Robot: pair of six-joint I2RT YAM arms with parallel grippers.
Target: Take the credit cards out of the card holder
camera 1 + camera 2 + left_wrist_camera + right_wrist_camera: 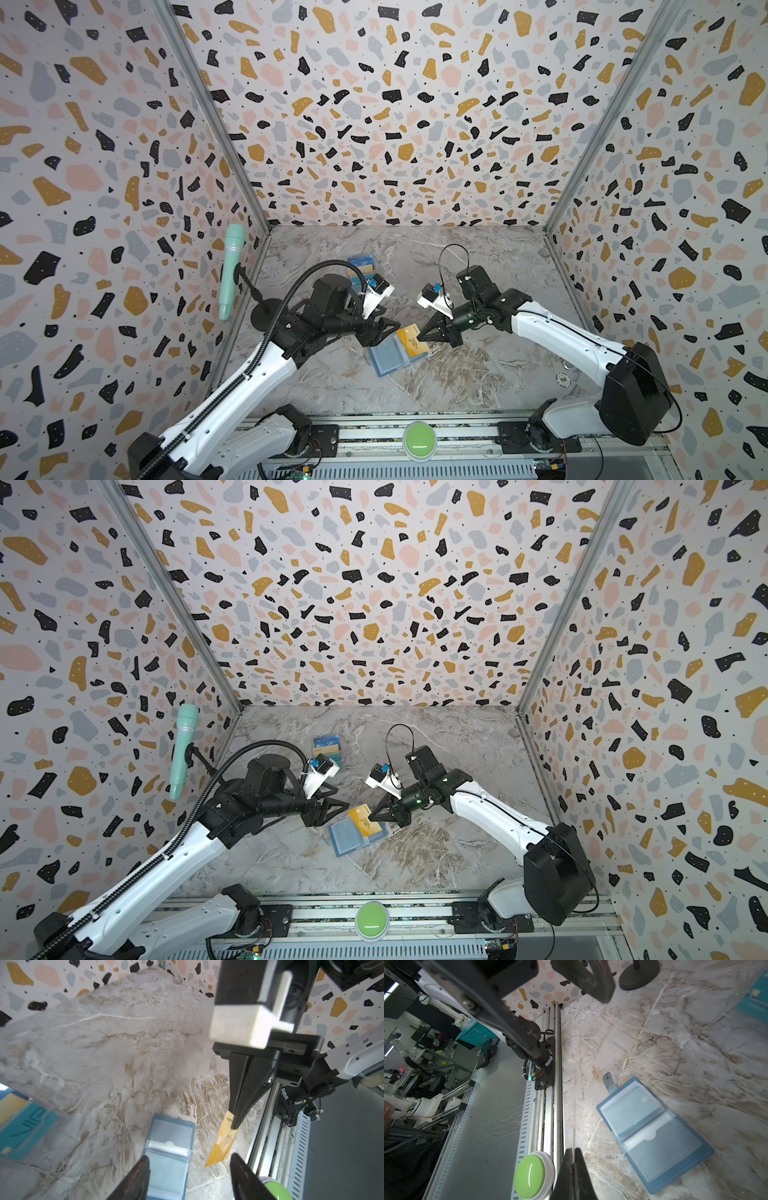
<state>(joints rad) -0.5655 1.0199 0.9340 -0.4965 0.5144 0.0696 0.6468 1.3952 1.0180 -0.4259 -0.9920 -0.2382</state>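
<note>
a: right pincer (422, 334) state?
b: clamped together on the golden-yellow card (411, 343), which is gripped by one short edge. the card is held tilted and is seen beside the open card holder (172, 1136) in the left wrist view.
a: card holder located where?
b: it is laid open flat on the marble tabletop (457, 374), near the middle, between the two pincers. the clear inner pockets are faced up and the snap tab (607, 1082) is spread out to one side. in both top views the yellow card is overlapped onto the holder's right half.
a: contact between card and holder?
b: cannot be told. the card's low corner is seen near the holder's edge, nothing more.
a: left pincer (386, 334)?
b: its jaws are held apart and nothing is gripped. it is hung high over the holder's left side, with one finger (137, 1180) seen beside a pocket.
a: other cards?
b: a teal-edged card (631, 1113) is seen inside a holder pocket. a teal card (27, 1126) and others are stood in a clear rack (62, 1114) at the back, well apart from the holder.
a: anything else noted?
b: a green button (419, 439) is seen on the front rail.
</note>
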